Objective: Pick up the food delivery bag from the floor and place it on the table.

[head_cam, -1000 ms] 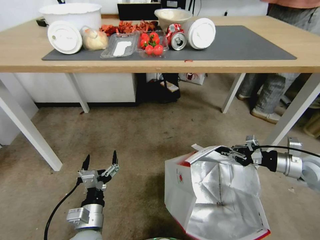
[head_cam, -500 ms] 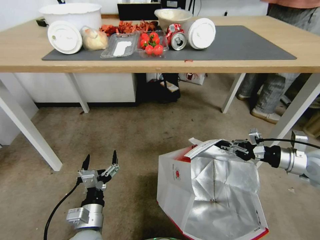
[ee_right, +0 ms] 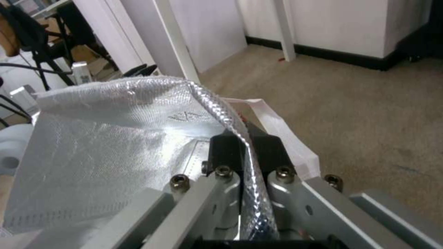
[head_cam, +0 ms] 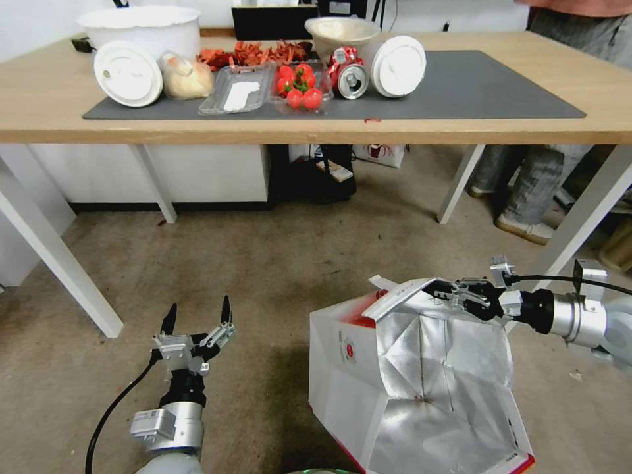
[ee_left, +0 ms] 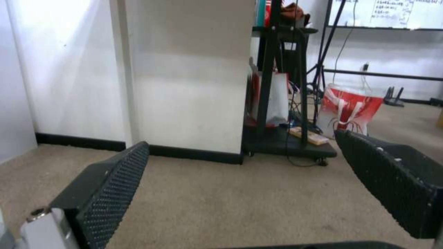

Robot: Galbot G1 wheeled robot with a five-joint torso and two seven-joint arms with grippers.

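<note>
Carpet floor (head_cam: 276,263) lies stained before the table (head_cam: 197,128). Our right gripper (head_cam: 440,290) still pinches the food delivery bag (head_cam: 401,368) rim, barely shifted; our left gripper (head_cam: 197,315) gapes wide.

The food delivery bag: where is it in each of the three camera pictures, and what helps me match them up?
Head view: the food delivery bag sits low and right of centre, foil mouth open, with the right gripper clamped on its top rim.
Left wrist view: not in it; the left gripper hangs open over the floor.
Right wrist view: its foil rim runs between the shut jaws.
Shared landmark: the beige carpet floor.
</note>
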